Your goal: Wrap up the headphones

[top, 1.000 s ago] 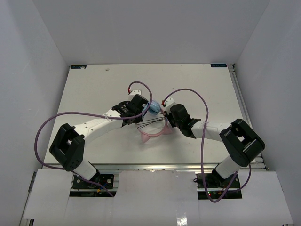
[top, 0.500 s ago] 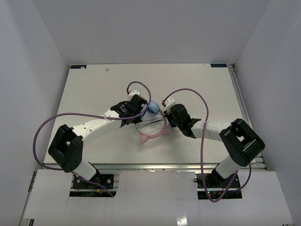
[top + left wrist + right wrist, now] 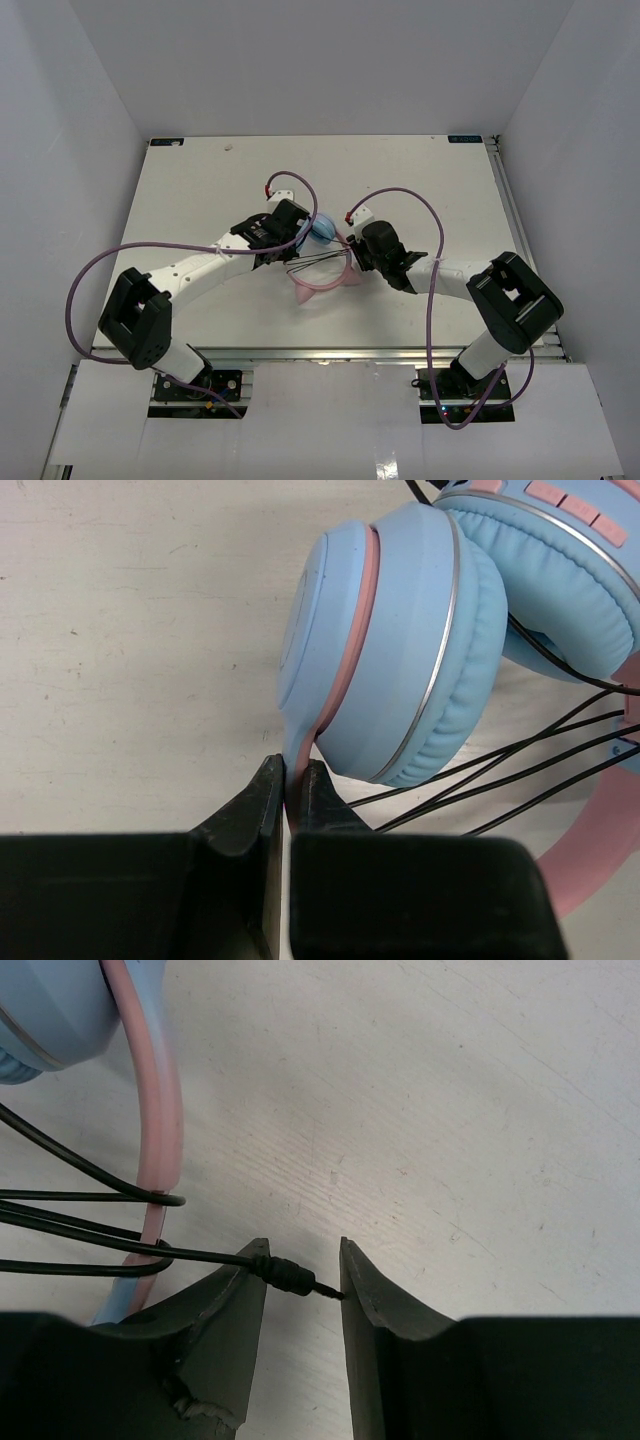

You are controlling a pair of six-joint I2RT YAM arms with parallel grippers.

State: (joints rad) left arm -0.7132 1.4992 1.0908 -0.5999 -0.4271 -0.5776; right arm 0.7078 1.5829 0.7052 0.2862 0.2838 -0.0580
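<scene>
Headphones (image 3: 400,640) rest on the counter (image 3: 200,190), their pink band (image 3: 299,748) pinched by our left end effector (image 3: 288,775), so we should ease the spread right end effector (image 3: 302,1250) off the plug (image 3: 285,1275) without dragging the headphones.

Overhead, plus wrist close-ups of headphones (image 3: 322,232)

The left arm (image 3: 200,268) and the right arm (image 3: 450,272) were stretched forward and bent inward, the wrists set near each other, facing. The left gripper (image 3: 288,780) was pressed closed, its fingers (image 3: 255,800) pinched on the pink band of the headphones (image 3: 400,640). The right gripper (image 3: 305,1260) was held low, its jaws parted by a clear gap.
</scene>
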